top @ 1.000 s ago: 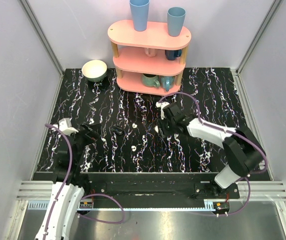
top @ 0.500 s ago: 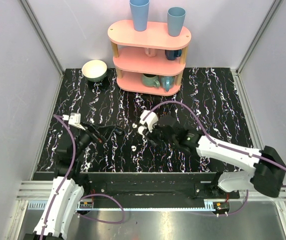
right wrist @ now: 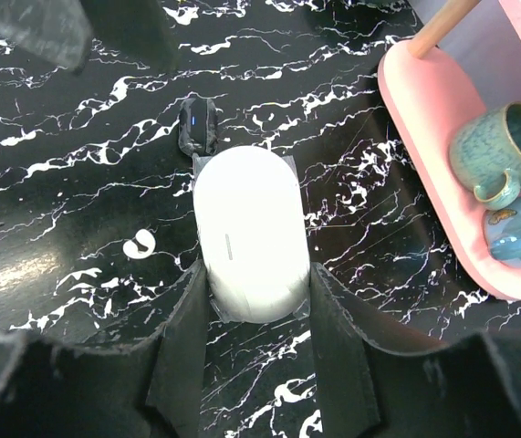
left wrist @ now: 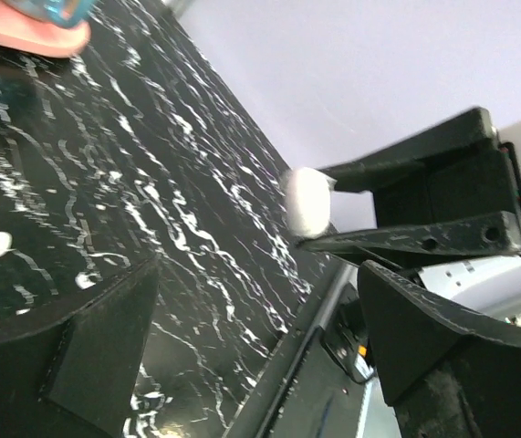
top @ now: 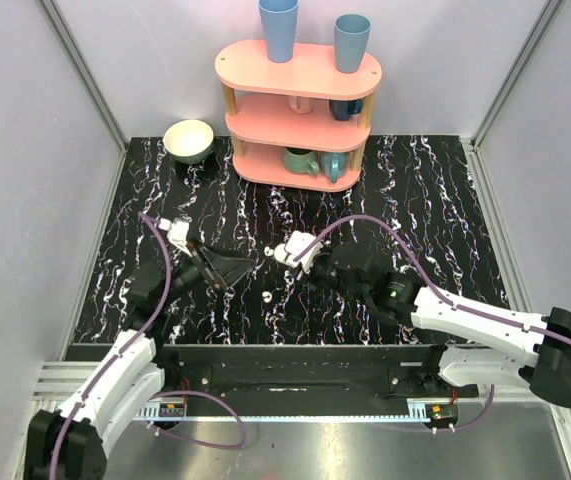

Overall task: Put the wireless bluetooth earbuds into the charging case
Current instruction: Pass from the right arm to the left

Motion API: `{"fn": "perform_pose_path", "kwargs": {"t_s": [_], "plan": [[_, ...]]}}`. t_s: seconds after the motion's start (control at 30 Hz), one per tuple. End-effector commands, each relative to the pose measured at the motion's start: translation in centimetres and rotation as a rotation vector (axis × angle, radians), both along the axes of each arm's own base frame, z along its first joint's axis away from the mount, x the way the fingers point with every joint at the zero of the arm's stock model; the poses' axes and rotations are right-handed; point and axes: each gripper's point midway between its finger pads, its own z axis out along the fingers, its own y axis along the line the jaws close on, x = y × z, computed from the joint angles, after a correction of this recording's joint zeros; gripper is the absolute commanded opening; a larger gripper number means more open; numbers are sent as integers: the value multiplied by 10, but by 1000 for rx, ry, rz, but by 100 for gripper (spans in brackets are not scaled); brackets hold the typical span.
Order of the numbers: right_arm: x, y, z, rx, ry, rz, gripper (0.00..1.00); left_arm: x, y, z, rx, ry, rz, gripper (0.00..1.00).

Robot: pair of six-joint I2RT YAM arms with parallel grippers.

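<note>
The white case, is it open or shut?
Shut: the charging case shows a smooth rounded shell, no lid raised, no sockets visible.

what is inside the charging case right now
Nothing shows: the charging case looks closed in the right gripper, so its inside is hidden. Two white earbuds lie outside on the table.

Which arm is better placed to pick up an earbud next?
Left. The left gripper is open and empty, with an earbud lying loose on the table close by. The right gripper is shut on the charging case, so it probably cannot take a bud.
</note>
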Motion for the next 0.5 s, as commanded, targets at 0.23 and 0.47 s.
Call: {"fn": "perform_pose_path", "kwargs": {"t_s": [0.23,0.47], "plan": [[2,-3,19,47,-86,-14,17,-8,-49,55,-28,-169,-143,91],[1,-6,21,55,-96,-11,17,0,-67,47,7,-142,-186,84]]}}
